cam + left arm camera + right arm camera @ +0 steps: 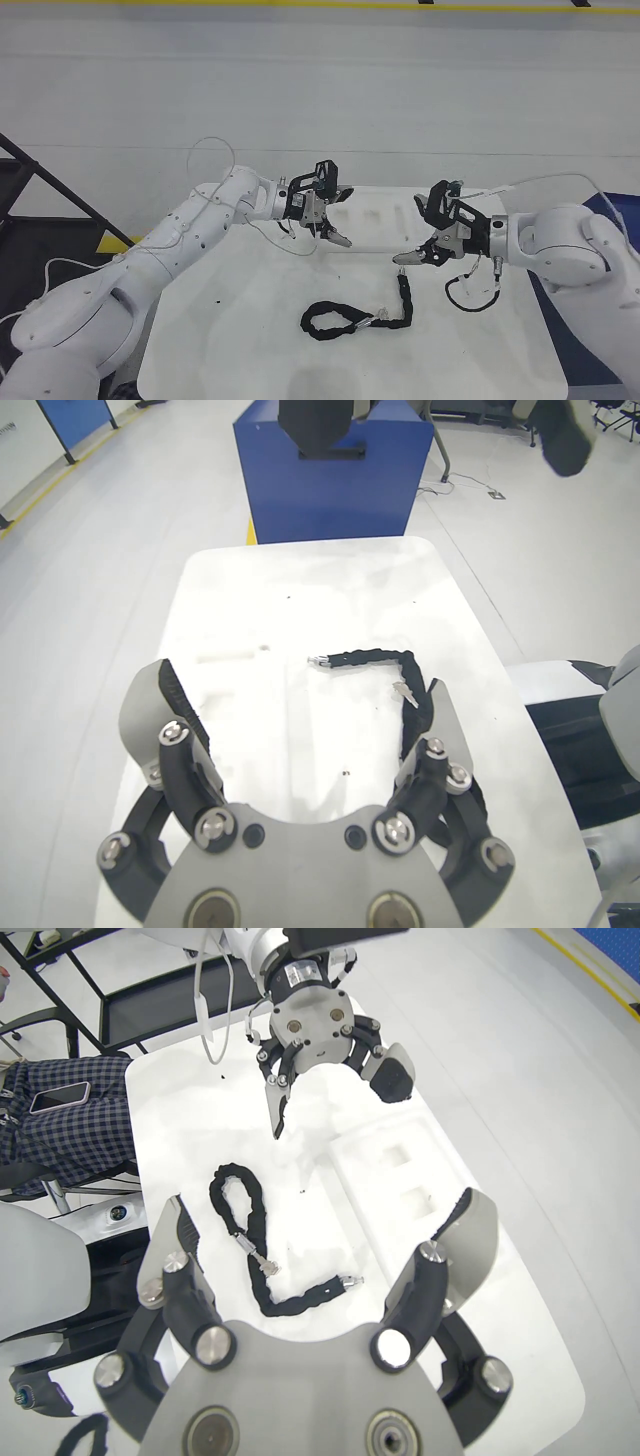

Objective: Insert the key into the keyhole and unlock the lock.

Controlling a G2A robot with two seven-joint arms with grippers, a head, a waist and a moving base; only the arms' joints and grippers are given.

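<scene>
**Both grippers wide open over the chain lock, key resting at the barrel**

The chain lock [295, 1303], a chain in a black fabric sleeve, lies curled on the white tabletop [175, 1128], just beside the foam tray [350, 1168], on the side of the tray nearer the robot. Its metal barrel [244, 1244] has the key [267, 1268] at its mouth. The key looks seated in the keyhole, though how deep I cannot tell. The chain's other end, a bare metal pin [351, 1281], lies apart from the barrel, close to the tray's edge.

The left gripper [300, 680] hangs above the tray with its jaws spread wide and nothing in them. The right gripper [322, 1200] hovers near the tray's other end, above the pin end of the chain, equally wide open and empty.

Judging from this, the lock is already open and the grippers are drawing away. Turning a key like this goes best with one gripper pinning the barrel against the tabletop so the limp chain cannot twist along. The other should pinch the flat head of the key squarely and rotate about the barrel's own axis. A grip on the head's edge risks slipping or levering the key out.
</scene>
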